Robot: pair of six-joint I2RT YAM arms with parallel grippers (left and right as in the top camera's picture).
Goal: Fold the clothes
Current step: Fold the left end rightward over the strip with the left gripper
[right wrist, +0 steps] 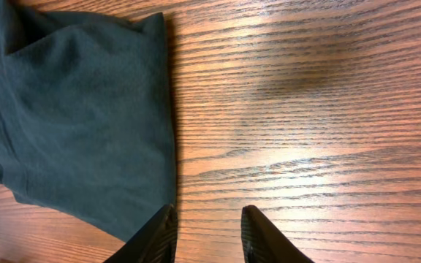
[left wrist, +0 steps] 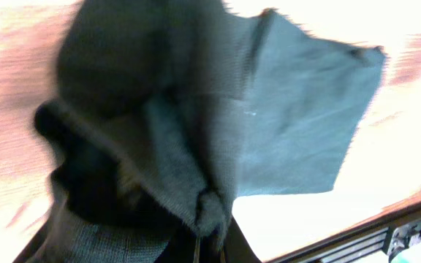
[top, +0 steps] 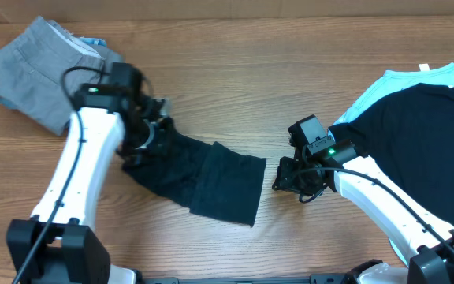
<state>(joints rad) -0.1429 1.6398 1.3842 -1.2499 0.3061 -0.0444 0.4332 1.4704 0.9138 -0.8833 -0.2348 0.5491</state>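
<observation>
The clothes, a black garment [top: 211, 177], lie bunched in a strip across the middle of the table. My left gripper [top: 152, 130] is shut on its left end. In the left wrist view the cloth [left wrist: 298, 124] hangs gathered from the pinch at my left gripper [left wrist: 199, 245], and the fingers are mostly hidden by it. My right gripper [top: 284, 175] stands open just right of the garment's right edge. In the right wrist view the dark cloth [right wrist: 79, 109] fills the left side. My right gripper [right wrist: 209, 219] has bare wood between its fingers, the left finger at the cloth's edge.
Grey trousers [top: 38, 67] lie folded at the back left. At the right edge a larger black garment [top: 416, 134] lies on light-blue fabric [top: 416, 79]. Bare wood table [top: 251, 87] shows between them.
</observation>
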